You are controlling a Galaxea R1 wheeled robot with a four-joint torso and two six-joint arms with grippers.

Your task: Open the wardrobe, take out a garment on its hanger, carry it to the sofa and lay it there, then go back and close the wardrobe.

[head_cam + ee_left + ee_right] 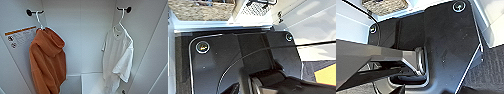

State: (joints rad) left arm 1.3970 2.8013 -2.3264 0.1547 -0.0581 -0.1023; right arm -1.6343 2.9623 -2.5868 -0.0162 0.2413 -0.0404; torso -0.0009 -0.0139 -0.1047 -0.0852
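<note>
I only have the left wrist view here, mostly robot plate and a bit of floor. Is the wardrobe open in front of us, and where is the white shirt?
Observer: Yes. In the head view the wardrobe is open and its inside shows. The white shirt hangs on the right side.
Operator: Is it on its hanger, or loose?
Observer: It is on the white hanger, which hooks over a dark peg high on the right wall.
Operator: Anything else in there I might grab by mistake?
Observer: A rust-orange hooded garment hangs from its own peg on the left, apart from the shirt.
</note>
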